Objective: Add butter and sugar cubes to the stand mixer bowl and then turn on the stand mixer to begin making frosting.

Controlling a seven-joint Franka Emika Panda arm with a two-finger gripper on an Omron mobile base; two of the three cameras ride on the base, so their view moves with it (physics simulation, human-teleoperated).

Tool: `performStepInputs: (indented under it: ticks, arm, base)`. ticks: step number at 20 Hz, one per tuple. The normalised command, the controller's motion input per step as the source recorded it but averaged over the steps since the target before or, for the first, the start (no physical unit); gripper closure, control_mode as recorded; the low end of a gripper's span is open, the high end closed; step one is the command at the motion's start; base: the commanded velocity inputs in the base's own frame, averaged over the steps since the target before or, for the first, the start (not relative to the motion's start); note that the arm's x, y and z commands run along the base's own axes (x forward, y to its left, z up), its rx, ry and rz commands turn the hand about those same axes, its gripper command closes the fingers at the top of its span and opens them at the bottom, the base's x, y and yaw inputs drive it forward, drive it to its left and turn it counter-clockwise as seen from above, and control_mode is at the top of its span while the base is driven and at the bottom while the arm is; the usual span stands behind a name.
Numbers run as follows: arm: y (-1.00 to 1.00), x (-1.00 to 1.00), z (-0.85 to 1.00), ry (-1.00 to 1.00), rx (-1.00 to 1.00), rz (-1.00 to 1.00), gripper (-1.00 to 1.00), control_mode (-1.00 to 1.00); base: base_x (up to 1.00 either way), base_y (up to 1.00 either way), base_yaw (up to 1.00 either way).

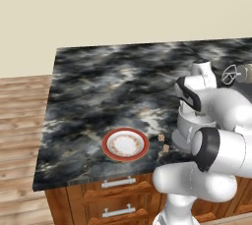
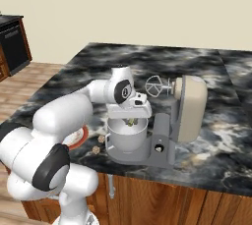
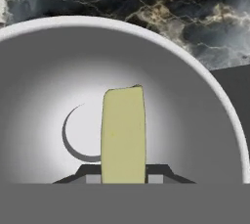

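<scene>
My gripper (image 3: 123, 176) is shut on the butter (image 3: 123, 135), a pale yellow-green stick held flat over the inside of the stand mixer bowl (image 3: 207, 74). In the right base view the gripper (image 2: 131, 120) sits just above the silver bowl (image 2: 127, 140), and the butter (image 2: 131, 123) dips below its rim line. The bowl stands on the grey stand mixer (image 2: 189, 108), whose beige head is tilted back with the whisk (image 2: 155, 86) raised. Two tan sugar cubes (image 1: 161, 137) (image 1: 166, 147) lie on the counter left of the bowl; both sugar cubes (image 2: 101, 139) (image 2: 95, 149) also show from the right.
A red-rimmed white plate (image 1: 106, 145) rests near the counter's front edge, left of the cubes. The mixer's small knob (image 2: 158, 147) faces the front. The dark marble counter stretches far back and left. Wooden drawers sit below the front edge.
</scene>
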Motion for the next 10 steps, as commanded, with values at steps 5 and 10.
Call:
performStepInputs:
  ticks: [5, 10]
  arm:
    - [0.0, 0.0, -0.23, 0.02, 0.0, 0.0, 1.0, -1.0]
    - [0.0, 0.0, -0.32, 0.0, 0.0, 0.0, 1.0, -1.0]
  base:
    - [0.0, 0.0, 0.0]
    - [0.0, 0.0, 0.0]
